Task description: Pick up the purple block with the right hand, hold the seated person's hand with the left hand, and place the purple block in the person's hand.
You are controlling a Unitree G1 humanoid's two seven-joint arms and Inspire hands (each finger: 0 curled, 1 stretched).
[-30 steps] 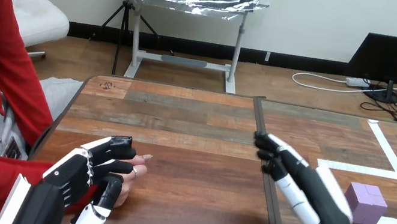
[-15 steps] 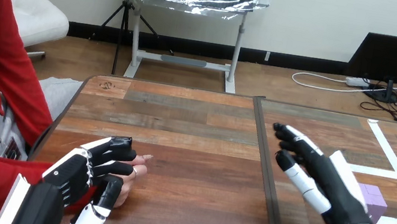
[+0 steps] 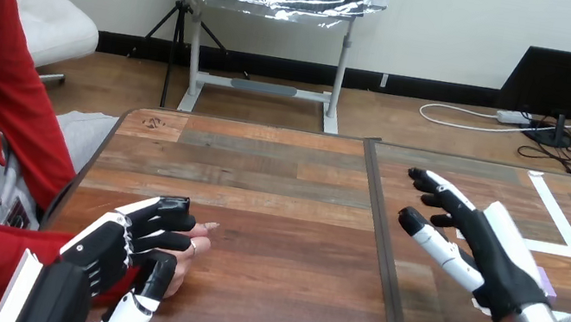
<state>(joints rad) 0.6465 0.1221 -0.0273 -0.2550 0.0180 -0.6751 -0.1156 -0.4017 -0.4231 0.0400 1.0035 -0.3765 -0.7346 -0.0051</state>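
Left hand (image 3: 119, 247) curled round person's hand (image 3: 183, 271) above worktop (image 3: 282, 213); right hand (image 3: 493, 257) open, fingers spread, over mostly hidden purple block (image 3: 543, 279).

No word, number or label can be read anywhere on the wooden table (image 3: 262, 175); a small dark round mark (image 3: 153, 122) sits at the table's far left corner, too small to tell whether it carries print; the white tape lines (image 3: 557, 220) on the table's right part are plain strips.
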